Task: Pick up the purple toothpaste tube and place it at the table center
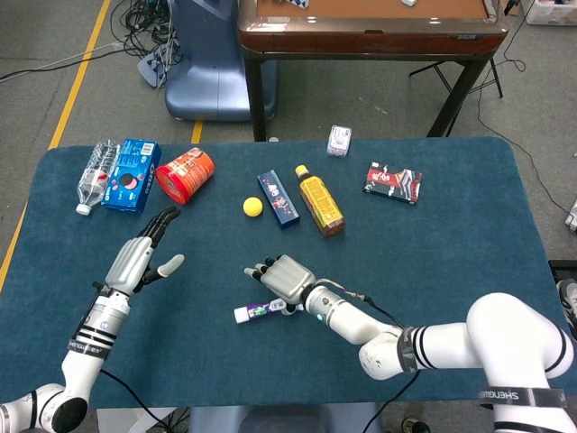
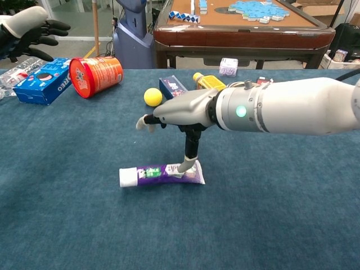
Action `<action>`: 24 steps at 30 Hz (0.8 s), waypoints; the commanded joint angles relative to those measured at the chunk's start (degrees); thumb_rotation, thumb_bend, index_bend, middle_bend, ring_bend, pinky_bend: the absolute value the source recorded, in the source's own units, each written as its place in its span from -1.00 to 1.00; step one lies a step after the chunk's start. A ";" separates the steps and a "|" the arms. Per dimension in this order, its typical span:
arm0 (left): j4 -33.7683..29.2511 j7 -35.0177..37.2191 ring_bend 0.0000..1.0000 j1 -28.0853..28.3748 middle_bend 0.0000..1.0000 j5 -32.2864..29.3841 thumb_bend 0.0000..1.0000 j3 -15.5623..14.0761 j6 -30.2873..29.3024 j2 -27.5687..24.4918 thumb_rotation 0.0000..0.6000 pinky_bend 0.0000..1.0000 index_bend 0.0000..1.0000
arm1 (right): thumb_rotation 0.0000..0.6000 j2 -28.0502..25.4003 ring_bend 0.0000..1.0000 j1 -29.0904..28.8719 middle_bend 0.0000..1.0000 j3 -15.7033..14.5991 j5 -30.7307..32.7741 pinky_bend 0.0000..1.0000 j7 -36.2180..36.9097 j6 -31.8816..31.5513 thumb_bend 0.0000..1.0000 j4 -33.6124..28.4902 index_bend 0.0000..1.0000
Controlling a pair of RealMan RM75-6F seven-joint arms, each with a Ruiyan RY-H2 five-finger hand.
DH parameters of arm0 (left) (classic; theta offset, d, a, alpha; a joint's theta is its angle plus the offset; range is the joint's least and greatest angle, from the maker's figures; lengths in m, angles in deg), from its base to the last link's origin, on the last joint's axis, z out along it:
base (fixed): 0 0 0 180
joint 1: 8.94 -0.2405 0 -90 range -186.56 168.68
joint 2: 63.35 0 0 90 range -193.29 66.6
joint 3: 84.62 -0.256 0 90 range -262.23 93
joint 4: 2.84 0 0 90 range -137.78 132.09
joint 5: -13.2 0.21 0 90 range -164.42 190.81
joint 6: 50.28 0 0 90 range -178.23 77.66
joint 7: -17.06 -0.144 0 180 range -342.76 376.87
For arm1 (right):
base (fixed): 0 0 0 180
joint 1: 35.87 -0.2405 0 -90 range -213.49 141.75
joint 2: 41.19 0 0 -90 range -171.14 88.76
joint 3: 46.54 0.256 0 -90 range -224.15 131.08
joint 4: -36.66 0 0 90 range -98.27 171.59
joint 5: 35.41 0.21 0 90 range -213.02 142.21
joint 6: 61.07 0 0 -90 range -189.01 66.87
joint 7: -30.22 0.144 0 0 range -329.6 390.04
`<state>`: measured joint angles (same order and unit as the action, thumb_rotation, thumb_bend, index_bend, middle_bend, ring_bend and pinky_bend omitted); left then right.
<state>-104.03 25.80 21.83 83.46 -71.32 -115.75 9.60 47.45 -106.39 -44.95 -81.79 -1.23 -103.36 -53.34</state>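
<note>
- Head view: the purple tube [image 1: 259, 311] is lying flat on the blue table [image 1: 469, 234], near its middle toward the front edge, white cap pointing left.
- The right hand [image 1: 281, 277] is hovering just above the tube with its fingers spread, gripping nothing.
- The left hand [image 1: 137, 256] is hanging above the table's left side, fingers apart and holding nothing.
- A yellow ball [image 1: 252, 207], a brown bottle [image 1: 320, 200] and a red can [image 1: 185, 174] are sitting farther back.
- Chest view: the tube [image 2: 161, 174] is resting on the table [image 2: 281, 214]; the right hand [image 2: 181, 113] is reaching one digit down onto the tube's right end, the other fingers stretched out leftward.
- The left hand [image 2: 31, 31] is showing at the upper left, fingers extended.
</note>
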 commanded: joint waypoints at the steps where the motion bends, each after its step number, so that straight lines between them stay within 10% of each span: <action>1: 0.22 -0.17 -1.00 -0.21 -1.00 -0.31 -1.00 0.03 -0.16 -0.09 -1.00 -0.79 -1.00 | 1.00 -1.16 -0.71 1.62 -0.78 0.80 -1.84 -0.42 2.08 -1.72 -0.70 -1.24 -1.00; 11: 3.29 1.36 -1.00 -3.09 -1.00 -1.50 -1.00 -0.92 -1.21 -2.53 -0.99 -0.79 -1.00 | 1.00 -10.54 -0.65 13.17 -0.51 1.07 -6.32 -0.42 9.24 -15.38 -0.64 -8.25 -0.96; 18: 10.16 1.82 -0.99 -5.93 -1.00 0.12 -0.91 -1.78 -4.70 -3.37 0.89 -0.77 -1.00 | 1.00 -16.11 -0.40 23.13 -0.21 -1.97 -7.55 -0.35 10.15 -25.72 -0.47 -10.86 -0.51; 24: 12.63 -4.64 -0.97 -8.70 -1.00 2.12 -0.79 -4.05 -8.93 -3.93 1.00 -0.73 -1.00 | 1.00 -18.83 -0.38 31.90 -0.20 -4.13 -11.15 -0.35 12.42 -34.48 -0.47 -11.41 -0.44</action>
<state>-91.99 23.44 14.37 84.76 -74.34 -123.20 6.13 30.09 -77.53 -47.90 -91.20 9.70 -135.13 -64.26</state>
